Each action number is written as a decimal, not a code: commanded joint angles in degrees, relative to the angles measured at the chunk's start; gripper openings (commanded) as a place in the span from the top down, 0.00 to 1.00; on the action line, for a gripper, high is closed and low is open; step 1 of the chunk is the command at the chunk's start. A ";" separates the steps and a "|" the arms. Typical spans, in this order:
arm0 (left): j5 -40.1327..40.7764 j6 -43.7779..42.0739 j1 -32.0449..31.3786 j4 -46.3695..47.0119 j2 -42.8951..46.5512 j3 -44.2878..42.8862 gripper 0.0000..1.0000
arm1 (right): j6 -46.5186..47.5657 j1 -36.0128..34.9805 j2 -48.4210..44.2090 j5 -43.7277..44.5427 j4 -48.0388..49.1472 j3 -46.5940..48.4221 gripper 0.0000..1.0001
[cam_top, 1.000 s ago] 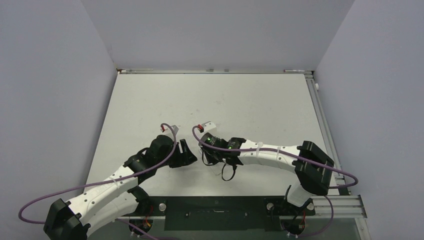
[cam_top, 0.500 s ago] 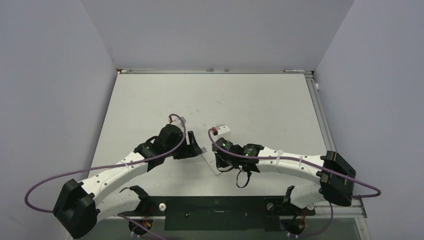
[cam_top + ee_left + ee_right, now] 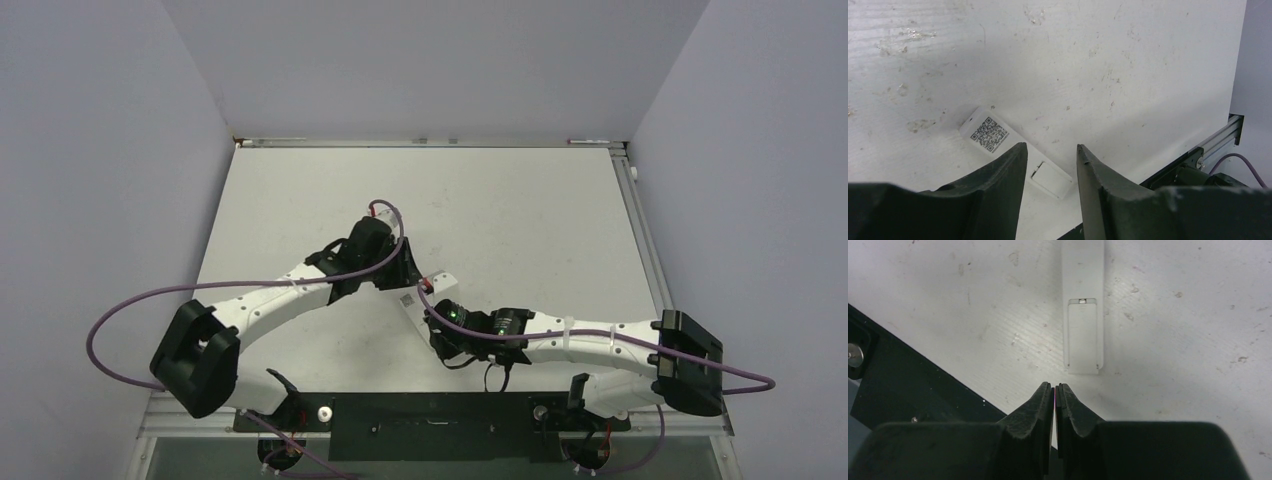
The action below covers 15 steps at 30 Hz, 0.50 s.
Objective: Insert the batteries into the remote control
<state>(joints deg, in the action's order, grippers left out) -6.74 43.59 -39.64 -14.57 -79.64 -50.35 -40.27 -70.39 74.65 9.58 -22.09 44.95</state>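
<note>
Remote control (image 3: pixel 1083 315) lies back-up on the table (image 3: pixel 1198 315) (battery cover (image 3: pixel 1083 335) showing). Right gripper (image 3: pixel 1054 387) is clenched just short of its end. Left gripper (image 3: pixel 1050 150) is released, jaws apart over it.

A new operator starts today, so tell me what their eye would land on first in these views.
A slim white remote control lies back-up on the scuffed white table between the two arms, showing a QR sticker and its battery cover. The right gripper is shut just short of the cover end, while the left gripper hangs close by with jaws apart. No batteries are in view.
</note>
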 commanded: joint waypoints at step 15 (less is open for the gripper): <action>-3.02 0.27 0.19 5.38 -18.35 -9.51 0.87 | -5.27 -3.26 -2.18 6.32 1.98 -1.79 0.91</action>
<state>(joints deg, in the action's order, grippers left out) -9.47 43.79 -39.64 -11.55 -96.38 -56.75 -43.64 -73.23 74.65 11.77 -20.10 43.18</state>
